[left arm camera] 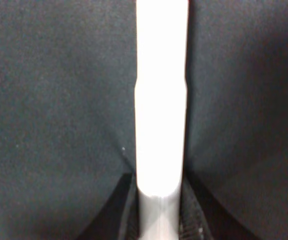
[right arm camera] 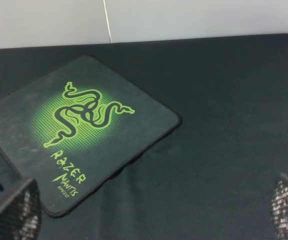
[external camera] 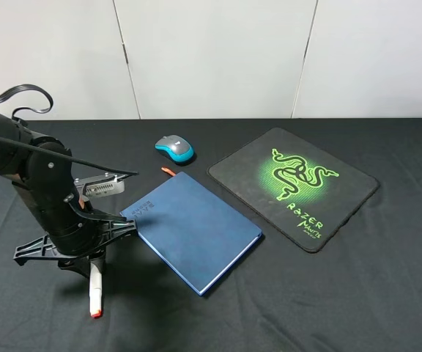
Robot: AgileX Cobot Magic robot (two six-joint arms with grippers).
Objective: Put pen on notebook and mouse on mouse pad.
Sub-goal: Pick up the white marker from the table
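Exterior high view locates the pen on the black table cloth at the near left, directly under the left gripper. The pen's long axis runs almost straight toward the camera, with the orange-red tip nearest. Its far end is hidden beneath the arm. Left wrist view shows the white barrel passing between the two fingers. They press against it on both sides with no visible gap, so the left gripper is clamped on the pen. The pen is still on the cloth.

The notebook lies just to the right of the pen in the exterior view. It is closed, flat and turned diagonally, and its cover is bare. The transfer therefore calls for a short sideways move toward the table centre, and the left arm is the nearer arm for it.

The mouse sits on the cloth beyond the notebook's far corner. It is near the mouse pad but apart from it. The pad lies to the right of the mouse and carries nothing.

The right gripper appears only in the right wrist view. Its fingertips are spread wide and hold nothing, and the camera looks across the mouse pad. The mouse is not in that view, so the right arm will probably have to reach across the pad to get to it.
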